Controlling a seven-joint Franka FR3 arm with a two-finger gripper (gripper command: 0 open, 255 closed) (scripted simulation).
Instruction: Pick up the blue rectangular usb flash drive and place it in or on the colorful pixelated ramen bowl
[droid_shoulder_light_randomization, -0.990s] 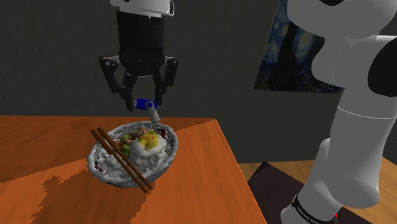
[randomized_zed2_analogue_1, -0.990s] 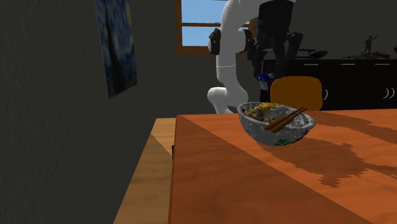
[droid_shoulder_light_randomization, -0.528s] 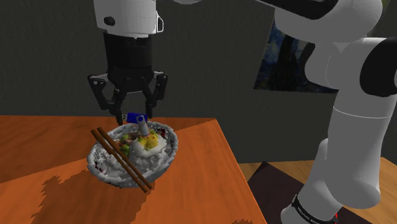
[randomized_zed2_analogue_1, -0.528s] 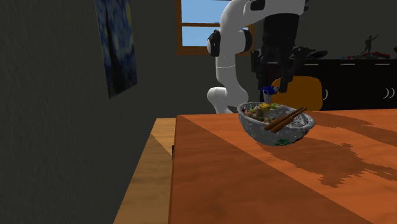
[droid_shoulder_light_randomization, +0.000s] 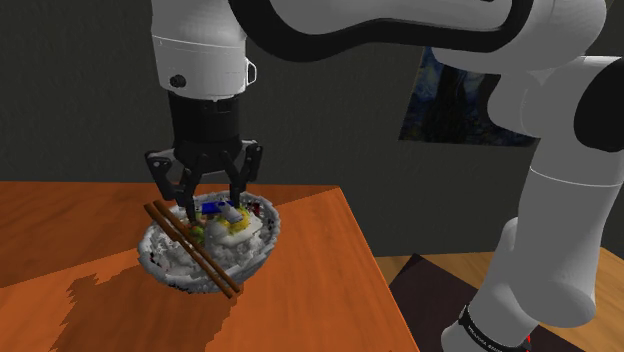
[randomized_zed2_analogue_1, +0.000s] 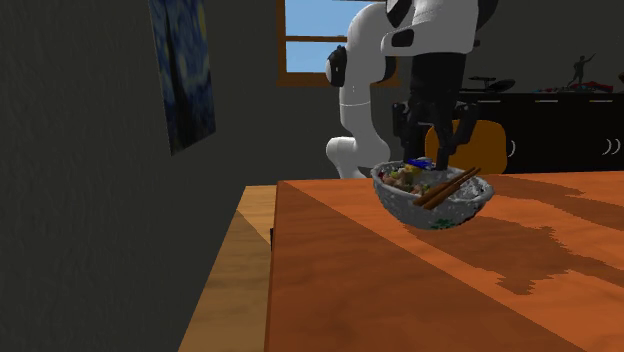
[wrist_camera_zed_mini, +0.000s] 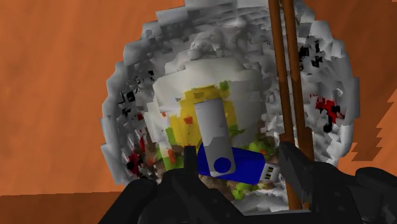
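The blue USB flash drive (wrist_camera_zed_mini: 232, 164) with its grey swivel cap lies crosswise between my black fingers, just above the noodles and yellow egg of the pixelated ramen bowl (wrist_camera_zed_mini: 127, 121). My gripper (wrist_camera_zed_mini: 238, 156) is shut on the drive end to end. In the shoulder view the gripper (droid_shoulder_light_randomization: 210, 205) reaches straight down inside the bowl's rim (droid_shoulder_light_randomization: 262, 240), with the drive (droid_shoulder_light_randomization: 213, 208) a blue spot among the toppings. The second exterior view has the gripper (randomized_zed2_analogue_1: 428, 160) dipping into the bowl (randomized_zed2_analogue_1: 440, 205), the drive (randomized_zed2_analogue_1: 420, 162) at the rim's height.
Two brown chopsticks (droid_shoulder_light_randomization: 190, 245) lie across the bowl, close beside the fingers. The bowl stands on an orange wooden table (droid_shoulder_light_randomization: 60, 230) near its corner. A painting (droid_shoulder_light_randomization: 455, 90) hangs on the dark wall, and an orange chair back (randomized_zed2_analogue_1: 485, 140) stands behind the table.
The gripper has come down and moved toward the shoulder view's left, carrying the drive from above the bowl's rim down onto the toppings. The bowl has not moved.
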